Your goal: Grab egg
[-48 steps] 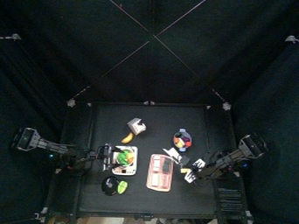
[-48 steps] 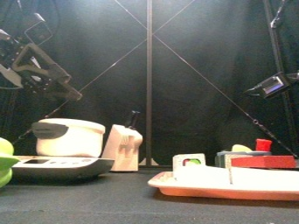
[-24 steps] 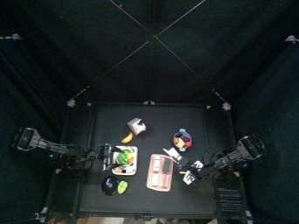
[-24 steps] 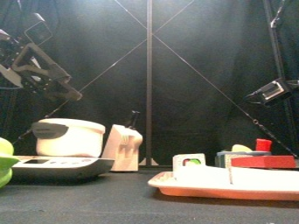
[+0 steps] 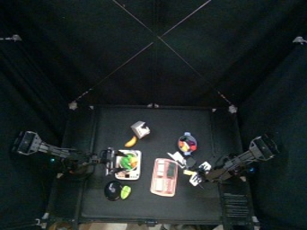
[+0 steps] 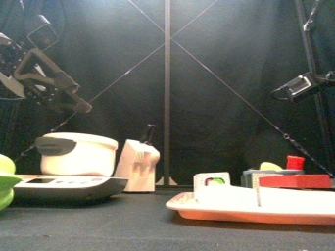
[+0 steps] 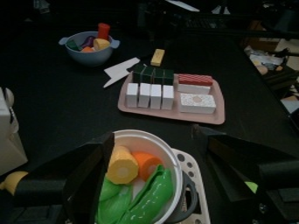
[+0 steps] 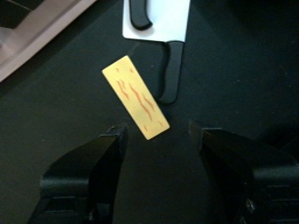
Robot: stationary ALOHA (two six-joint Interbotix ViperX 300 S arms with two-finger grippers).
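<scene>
Egg I cannot pick out anywhere on the worktop (image 7: 65, 92), so neither my left hand (image 7: 149, 153), jaws apart over the cooking pot, nor my right hand (image 8: 158, 140), likewise apart, is clearly nearer.

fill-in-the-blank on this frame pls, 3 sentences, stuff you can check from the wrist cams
1. Below the right pincer a yellow card lies on the ____ table.
2. The pink tray holds ____ white blocks in one row.
3. The left pincer hovers over a white pot that holds something green and something ____.

Missing words: black; four; orange
</scene>
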